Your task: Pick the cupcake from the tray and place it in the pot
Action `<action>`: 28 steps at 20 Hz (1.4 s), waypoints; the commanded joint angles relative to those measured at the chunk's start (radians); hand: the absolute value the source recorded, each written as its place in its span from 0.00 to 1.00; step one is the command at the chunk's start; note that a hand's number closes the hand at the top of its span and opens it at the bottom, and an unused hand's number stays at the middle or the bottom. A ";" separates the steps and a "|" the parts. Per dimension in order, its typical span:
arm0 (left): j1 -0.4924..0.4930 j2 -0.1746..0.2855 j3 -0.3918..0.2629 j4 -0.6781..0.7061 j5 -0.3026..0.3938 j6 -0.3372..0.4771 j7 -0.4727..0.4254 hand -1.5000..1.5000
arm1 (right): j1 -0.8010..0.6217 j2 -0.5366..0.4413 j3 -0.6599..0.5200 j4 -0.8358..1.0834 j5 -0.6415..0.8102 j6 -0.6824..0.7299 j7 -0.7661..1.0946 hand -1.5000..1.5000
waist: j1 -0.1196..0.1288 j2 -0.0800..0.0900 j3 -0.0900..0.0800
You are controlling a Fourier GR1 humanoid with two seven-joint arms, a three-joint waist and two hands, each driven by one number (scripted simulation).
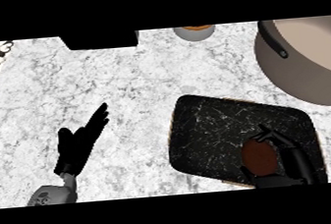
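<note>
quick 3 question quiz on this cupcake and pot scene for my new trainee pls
1. True or false: the cupcake is over the tray, not in the pot.
2. Fill in: the left hand, resting at the view's left, is ___ (open or shut).
3. What is the right hand curled round? A the tray's edge, B the cupcake, C nothing.
Key: 1 true; 2 open; 3 B.
</note>
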 commanded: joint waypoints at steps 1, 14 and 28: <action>0.000 0.003 0.002 0.006 0.003 -0.005 0.002 0.50 | -0.046 -0.227 -0.112 0.043 -0.035 0.180 -0.055 1.00 | -0.002 0.013 0.006; -0.009 -0.011 -0.021 -0.015 -0.004 -0.016 -0.009 0.50 | -0.191 -0.659 -0.404 0.444 -0.139 0.652 -0.389 1.00 | 0.040 0.026 0.013; -0.067 -0.027 -0.041 -0.012 -0.013 -0.027 0.026 0.50 | -0.462 -0.803 -0.377 0.755 0.058 0.650 -0.551 1.00 | 0.099 0.031 0.007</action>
